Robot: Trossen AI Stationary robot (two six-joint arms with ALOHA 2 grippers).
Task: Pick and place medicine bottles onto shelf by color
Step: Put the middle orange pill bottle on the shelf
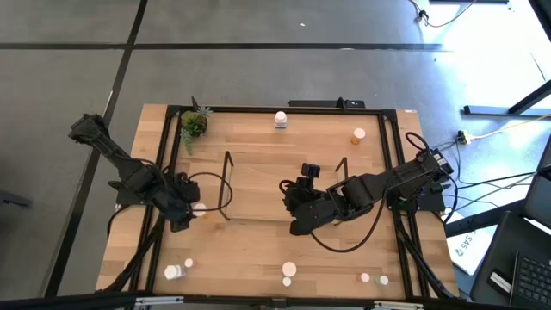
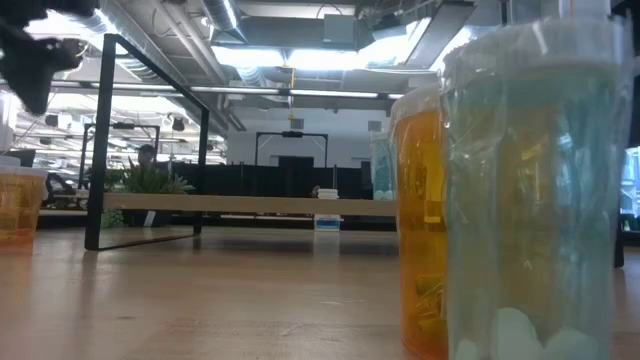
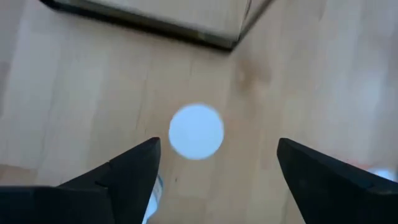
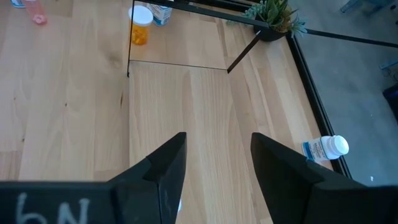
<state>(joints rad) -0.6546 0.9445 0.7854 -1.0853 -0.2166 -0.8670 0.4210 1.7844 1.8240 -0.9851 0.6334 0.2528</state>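
Up close in the low view, a teal translucent bottle (image 2: 545, 190) and an orange translucent bottle (image 2: 425, 215) stand side by side on the light wood table (image 2: 200, 310). Farther in, the left gripper (image 1: 185, 209) hovers with fingers spread wide over a white-capped bottle (image 3: 196, 131), just outside the end frame of the black wire shelf (image 1: 226, 185). The right gripper (image 1: 295, 205) waits, fingers parted and empty, over the shelf's wood surface. Beyond, a small green potted plant (image 1: 194, 125) sits at the far corner.
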